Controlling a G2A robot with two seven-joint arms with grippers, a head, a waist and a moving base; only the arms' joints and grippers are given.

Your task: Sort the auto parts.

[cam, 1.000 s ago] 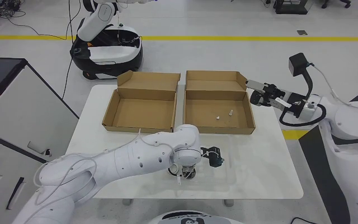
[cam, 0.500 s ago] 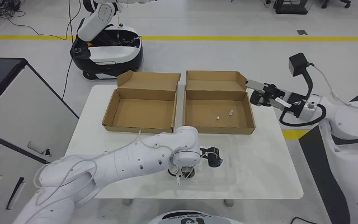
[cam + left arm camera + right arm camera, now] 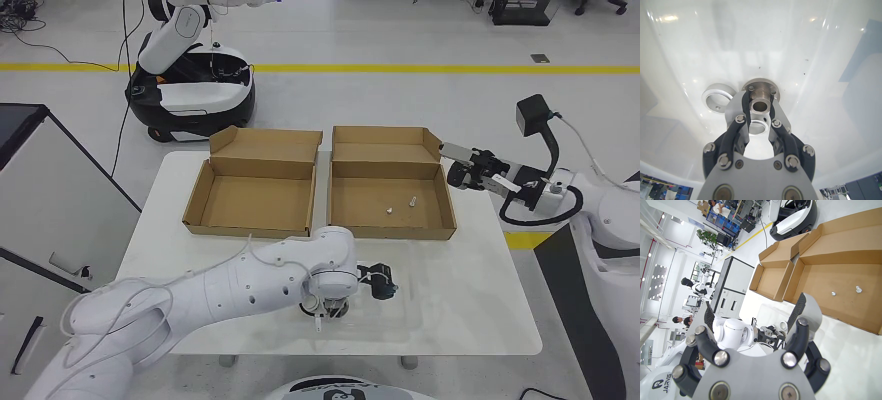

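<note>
A brass flanged bushing [image 3: 761, 106] stands on the white table [image 3: 450, 290] near its front edge. My left gripper [image 3: 758, 96] is shut on the bushing's neck, one pad on each side. In the top view the left gripper [image 3: 384, 284] covers the parts. One silver ring [image 3: 723, 88] lies beside the bushing, and a second ring [image 3: 758, 132] lies under the fingers. My right gripper [image 3: 490, 180] hangs open with nothing in it, just off the right box's [image 3: 370, 205] right side. From there the left gripper [image 3: 779, 341] shows next to a pale ring [image 3: 783, 325].
Two open cardboard boxes stand side by side at the back of the table. The left box [image 3: 255, 200] is bare; the right one holds two small bolts [image 3: 388, 211] [image 3: 411, 200]. A mobile robot base [image 3: 190, 95] stands beyond the table, a cabinet [image 3: 50, 200] to its left.
My left gripper has shifted slightly to the left over the table's front area. The right arm has not moved.
</note>
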